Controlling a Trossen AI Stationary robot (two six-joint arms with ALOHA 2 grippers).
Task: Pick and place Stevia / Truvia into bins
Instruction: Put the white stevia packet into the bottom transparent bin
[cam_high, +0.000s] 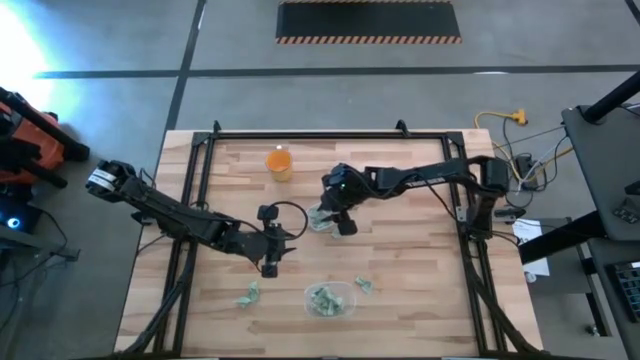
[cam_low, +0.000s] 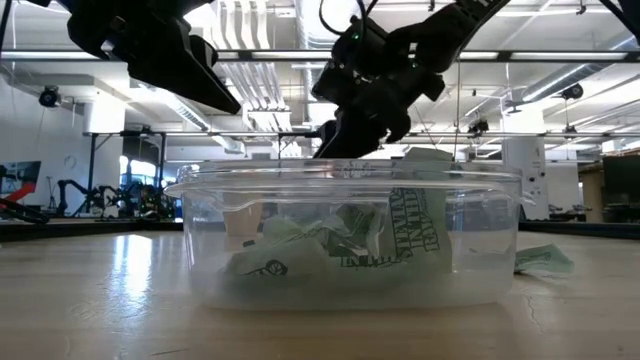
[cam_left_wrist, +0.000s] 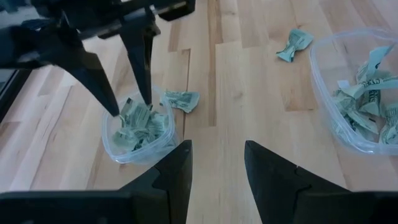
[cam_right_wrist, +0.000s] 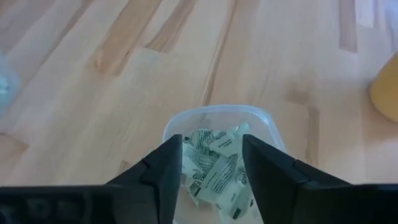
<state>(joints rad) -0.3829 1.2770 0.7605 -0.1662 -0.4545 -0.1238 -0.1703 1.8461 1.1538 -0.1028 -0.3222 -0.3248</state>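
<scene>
The small round clear cup (cam_high: 322, 218) holds a pile of green-and-white sachets (cam_right_wrist: 217, 168). My right gripper (cam_right_wrist: 211, 140) hangs open right above it, fingers pointing down at the pile (cam_left_wrist: 130, 106). My left gripper (cam_left_wrist: 217, 146) is open and empty over bare wood (cam_high: 270, 262), to the cup's near left. The larger clear tub (cam_high: 330, 300) stands near the table's near edge with several sachets (cam_low: 330, 245) inside. One sachet (cam_left_wrist: 182, 99) lies flat beside the cup. Others lie beside the tub (cam_high: 363, 285) and to its left (cam_high: 248, 295). My right gripper's fingertips (cam_left_wrist: 115, 111) come from above toward the sachet pile in the small cup (cam_left_wrist: 137, 127). I cannot tell whether they touch a sachet; nothing is lifted between them.
An orange cup (cam_high: 279, 162) stands toward the table's far edge, beyond the small cup. A dark frame (cam_high: 300, 135) runs along the table's far and side edges. Bare wood lies between the two containers and on the table's right part.
</scene>
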